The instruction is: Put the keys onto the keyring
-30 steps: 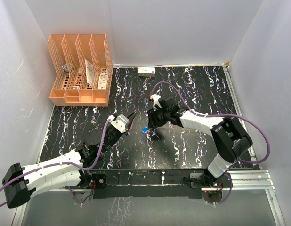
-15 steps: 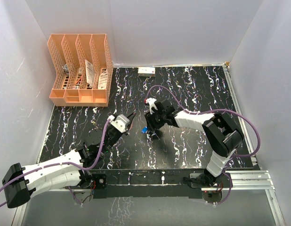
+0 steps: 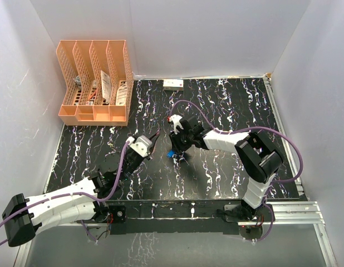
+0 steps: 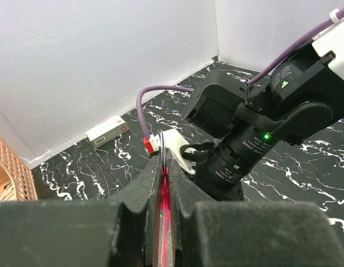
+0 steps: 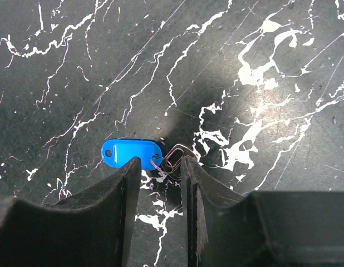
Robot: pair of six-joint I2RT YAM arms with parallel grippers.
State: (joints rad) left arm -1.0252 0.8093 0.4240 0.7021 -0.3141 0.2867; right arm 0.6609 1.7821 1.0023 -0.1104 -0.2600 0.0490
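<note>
My left gripper (image 4: 163,159) is shut on the keyring's red strap (image 4: 164,196), held edge-on between the pads. Its thin metal ring (image 4: 161,143) pokes up past the fingertips. In the top view the left gripper (image 3: 153,139) hovers mid-table, just left of the right gripper (image 3: 175,152). A bright blue plastic key tag lies flat on the black marbled table (image 5: 261,83), with thin wire loops (image 5: 175,158) at its right end. My right gripper (image 5: 159,161) is low over it, open, its fingers either side of the wire loops and the blue tag's right end (image 3: 170,153).
An orange file rack (image 3: 94,83) stands at the back left. A small white box (image 3: 173,84) lies against the back wall. White walls close in the table on three sides. The right arm's wrist (image 4: 255,139) fills the space just beyond the left fingertips.
The right gripper has moved left and down over the blue key tag, and its jaws have narrowed. The left arm and the strap have not moved.
</note>
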